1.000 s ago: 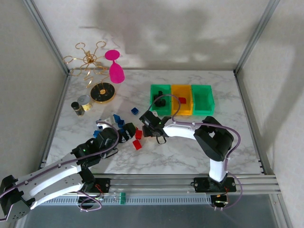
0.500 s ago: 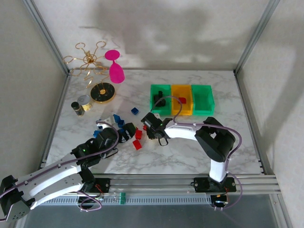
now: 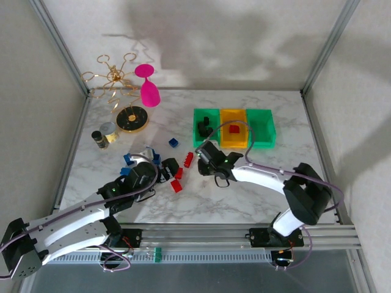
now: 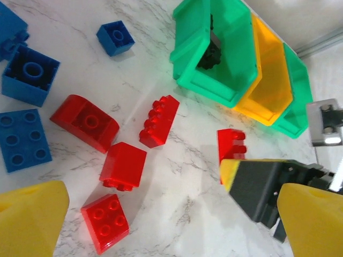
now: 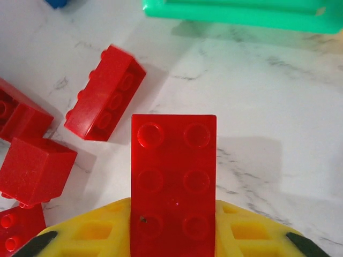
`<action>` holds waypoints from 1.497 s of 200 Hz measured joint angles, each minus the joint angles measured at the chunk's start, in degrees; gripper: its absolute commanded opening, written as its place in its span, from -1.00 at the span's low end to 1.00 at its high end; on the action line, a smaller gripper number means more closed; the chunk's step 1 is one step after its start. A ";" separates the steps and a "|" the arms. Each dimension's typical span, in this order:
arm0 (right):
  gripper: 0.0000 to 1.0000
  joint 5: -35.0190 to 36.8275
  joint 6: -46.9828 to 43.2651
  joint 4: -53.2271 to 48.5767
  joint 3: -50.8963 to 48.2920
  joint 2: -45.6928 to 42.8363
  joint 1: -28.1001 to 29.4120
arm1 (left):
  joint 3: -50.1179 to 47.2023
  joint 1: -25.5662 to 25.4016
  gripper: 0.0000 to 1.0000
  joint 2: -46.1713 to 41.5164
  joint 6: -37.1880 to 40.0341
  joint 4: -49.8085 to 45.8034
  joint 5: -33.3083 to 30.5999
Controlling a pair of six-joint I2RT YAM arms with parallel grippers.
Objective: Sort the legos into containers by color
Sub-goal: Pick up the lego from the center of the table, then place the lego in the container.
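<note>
My right gripper (image 5: 173, 233) is shut on a red lego (image 5: 173, 176), held flat with its studs facing the camera, just above the marble. In the top view that gripper (image 3: 204, 157) hovers in front of the left green container (image 3: 206, 112). The orange container (image 3: 234, 112) and the right green container (image 3: 261, 128) stand beside it. My left gripper (image 4: 171, 235) is open over loose red legos (image 4: 123, 165), with blue legos (image 4: 29, 75) to its left. A long red lego (image 4: 159, 120) lies between the pile and the containers.
A black lego (image 3: 203, 128) lies in the left green container and a red one (image 3: 234, 129) in the orange one. At the back left stand a gold stand on a black disc (image 3: 132, 119), a pink glass (image 3: 148, 88) and small jars (image 3: 101, 139).
My right gripper has shut on a red lego and carried it right, away from the pile. The long red lego it covered now shows. My left gripper has barely moved.
</note>
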 measured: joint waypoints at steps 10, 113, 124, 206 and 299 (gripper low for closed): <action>-0.54 0.00 -0.17 -0.33 -0.15 -1.51 -1.70 | 0.81 0.02 0.99 1.07 0.24 0.52 0.31; -0.51 -0.61 -8.17 -0.17 9.49 1.51 -20.68 | 7.74 0.02 0.99 12.35 2.99 7.26 1.62; -0.51 -0.63 -9.22 0.35 11.76 3.85 -21.84 | 8.57 0.11 0.99 13.44 3.23 7.76 1.62; -0.30 -0.02 -14.16 0.50 27.04 22.32 -28.63 | 12.15 1.95 0.99 17.94 5.01 9.62 2.10; 0.02 -0.72 -15.76 -0.39 27.39 20.65 -28.89 | 13.00 2.27 0.99 18.23 5.20 9.51 2.49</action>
